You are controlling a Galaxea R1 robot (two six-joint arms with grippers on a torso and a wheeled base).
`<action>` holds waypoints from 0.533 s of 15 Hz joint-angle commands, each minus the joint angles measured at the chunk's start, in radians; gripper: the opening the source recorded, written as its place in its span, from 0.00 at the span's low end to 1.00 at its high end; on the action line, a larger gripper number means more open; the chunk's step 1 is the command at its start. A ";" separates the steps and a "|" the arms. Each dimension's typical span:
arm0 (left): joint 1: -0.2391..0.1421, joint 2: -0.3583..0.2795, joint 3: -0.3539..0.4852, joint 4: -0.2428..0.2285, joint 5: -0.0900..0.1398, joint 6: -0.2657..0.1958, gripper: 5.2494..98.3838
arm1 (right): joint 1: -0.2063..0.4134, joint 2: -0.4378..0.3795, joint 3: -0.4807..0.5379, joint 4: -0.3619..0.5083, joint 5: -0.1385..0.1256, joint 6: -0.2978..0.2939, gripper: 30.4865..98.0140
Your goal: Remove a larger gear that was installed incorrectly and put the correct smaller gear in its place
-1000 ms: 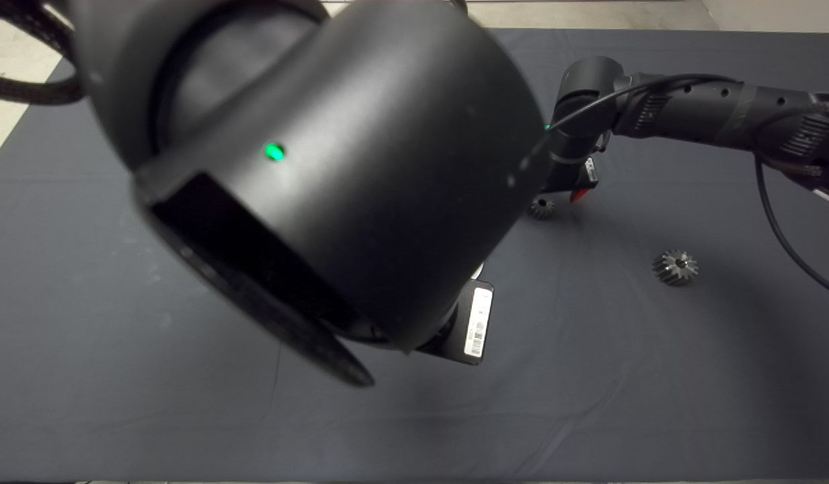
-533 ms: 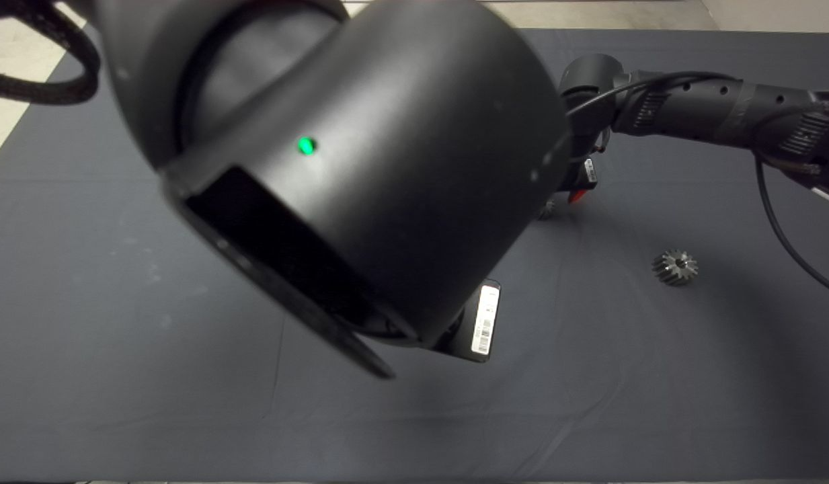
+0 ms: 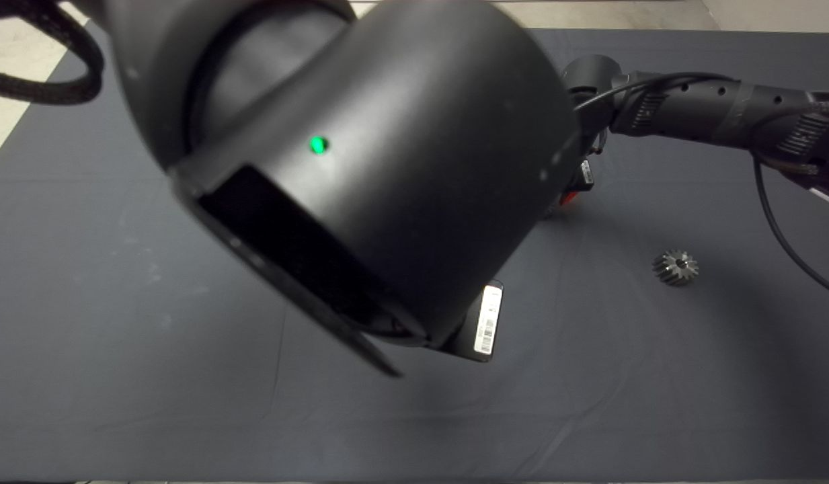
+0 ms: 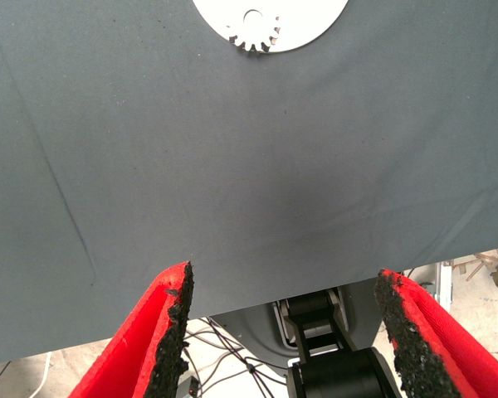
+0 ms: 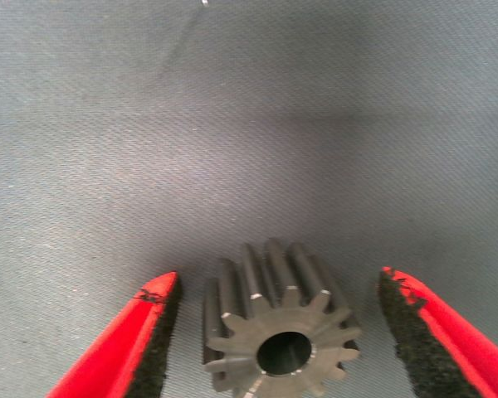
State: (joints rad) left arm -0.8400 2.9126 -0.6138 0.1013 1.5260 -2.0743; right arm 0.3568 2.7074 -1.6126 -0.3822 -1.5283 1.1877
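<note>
Dark mat all round: your right gripper (image 5: 274,332), wide open and empty, straddles the small dark-grey toothed steel gear (image 5: 275,336), bore facing the wrist.

A dark grey mat (image 3: 118,282), lightly creased, covers the tabletop, with pale floor (image 3: 11,128) beyond its far-left corner and cables on the floor (image 4: 224,365) past its edge.

Dark mat (image 3: 118,282) covers table, wrinkled, long crease running near left-centre. Pale floor (image 3: 11,128) peeks past far-left corner. White disc (image 4: 307,21) with toothed gear on it lies flat on mat. Tangle of cables (image 4: 232,361) on floor beyond mat edge.
</note>
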 commanded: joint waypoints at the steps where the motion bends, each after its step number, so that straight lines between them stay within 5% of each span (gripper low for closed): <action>1: -0.019 0.009 -0.001 -0.008 0.071 0.005 0.53 | -0.001 0.002 0.001 0.040 -0.079 0.003 0.48; 8: -0.018 0.009 -0.007 -0.008 0.071 0.017 0.53 | 0.001 0.007 0.007 0.042 -0.073 0.004 0.30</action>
State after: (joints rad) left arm -0.8400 2.9172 -0.6162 0.1013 1.5260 -2.0623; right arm 0.3545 2.7100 -1.6121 -0.3813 -1.5191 1.1876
